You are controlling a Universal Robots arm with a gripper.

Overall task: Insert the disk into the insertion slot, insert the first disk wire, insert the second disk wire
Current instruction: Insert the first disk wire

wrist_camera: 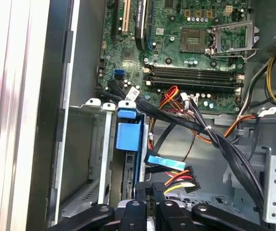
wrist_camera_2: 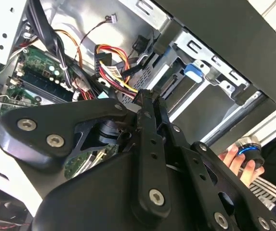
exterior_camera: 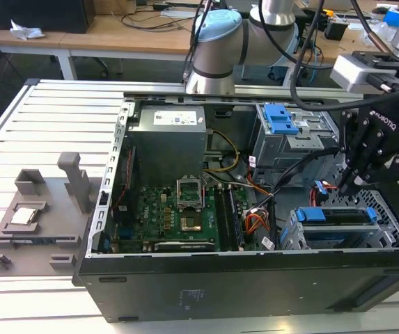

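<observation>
**Item: disk** (exterior_camera: 338, 217)
- Location: stands on edge in the slot (exterior_camera: 291, 238), in the corner of the case (exterior_camera: 185, 292) on the exterior view's right. Its carrier tab (wrist_camera: 128, 135) sits at the cage mouth. I judge it seated, or close to it.
- Handling: I judge it dense, rigid and sensitive to knocks, with a slick metal lid. I would grip the blue plastic carrier by its long edges, never the labelled face.

**Item: wires**
- Location: the flat blue plug (wrist_camera: 165, 163) and the power plug (wrist_camera: 182, 180), with red, yellow and black leads, hang just beside the slot.
- Handling: the leads look limp and springy, the plug bodies hard. I would pinch the plug body, not the leads.

**Item: gripper** (exterior_camera: 349, 182)
- Location: poised over the slot's wire end, its tips just beside the power plug.
- Fingers (wrist_camera: 142, 202): drawn almost together, with a thin gap between them. I cannot tell whether anything is pinched there.
</observation>
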